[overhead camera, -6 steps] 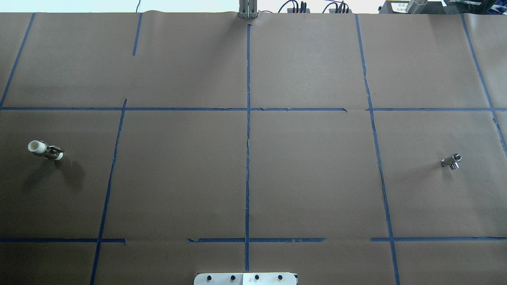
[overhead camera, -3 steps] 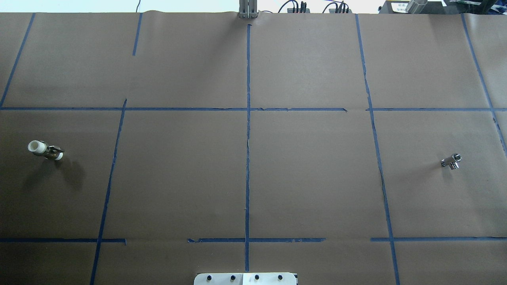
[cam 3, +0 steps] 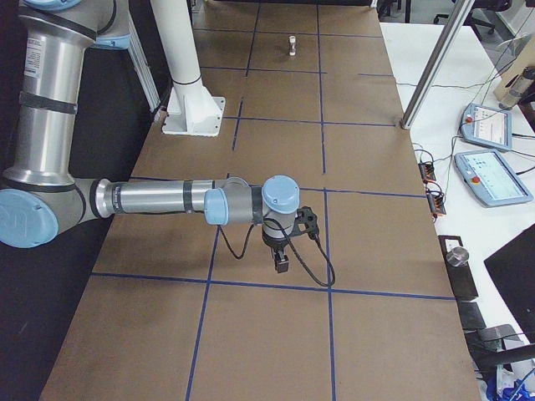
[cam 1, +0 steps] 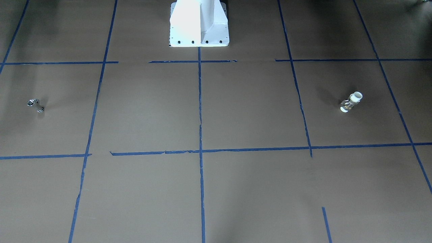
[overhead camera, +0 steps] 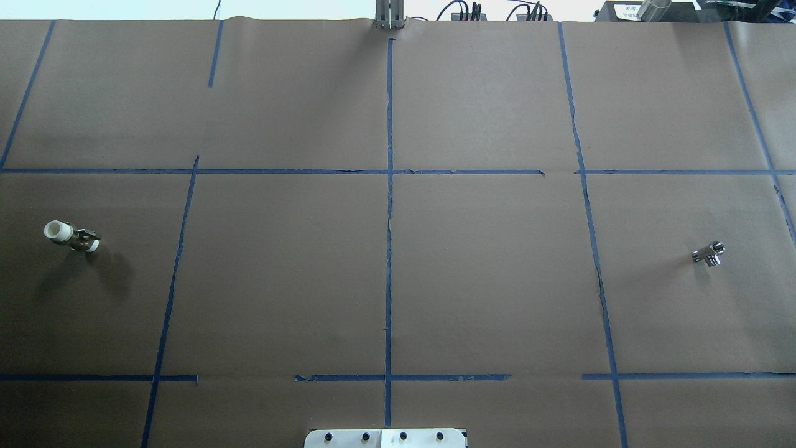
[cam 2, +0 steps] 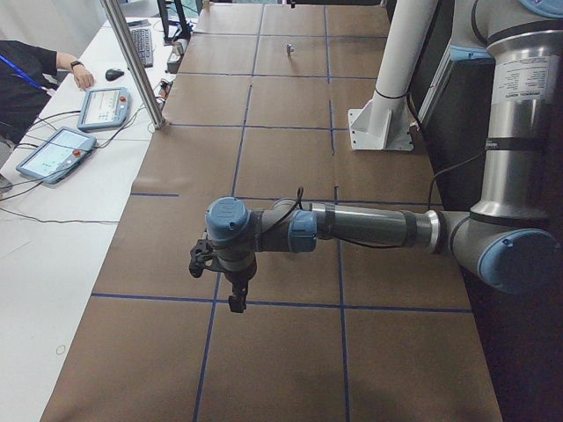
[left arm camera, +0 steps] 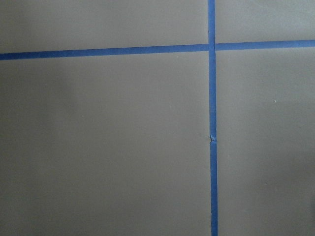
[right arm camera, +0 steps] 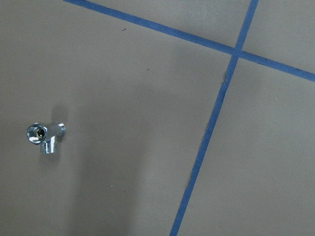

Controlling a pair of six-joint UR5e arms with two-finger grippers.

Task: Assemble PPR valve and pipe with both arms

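Observation:
The PPR valve (overhead camera: pixel 70 236), white ends with a brass middle, lies on the brown paper at the table's left; it also shows in the front view (cam 1: pixel 351 102) and far off in the right side view (cam 3: pixel 292 43). The pipe (overhead camera: pixel 709 254), a small chrome piece, lies at the table's right and shows in the front view (cam 1: pixel 35 104), the right wrist view (right arm camera: pixel 44 137) and the left side view (cam 2: pixel 289 49). My left gripper (cam 2: pixel 236 303) and right gripper (cam 3: pixel 282 266) hang above the table, seen only from the sides. I cannot tell whether they are open or shut.
Blue tape lines divide the brown paper into squares (overhead camera: pixel 389 249). The white pedestal base (cam 1: pixel 199 23) stands at the robot's edge of the table. An operator and tablets (cam 2: pixel 62 149) are at the far side. The left wrist view shows only paper and tape (left arm camera: pixel 212 137).

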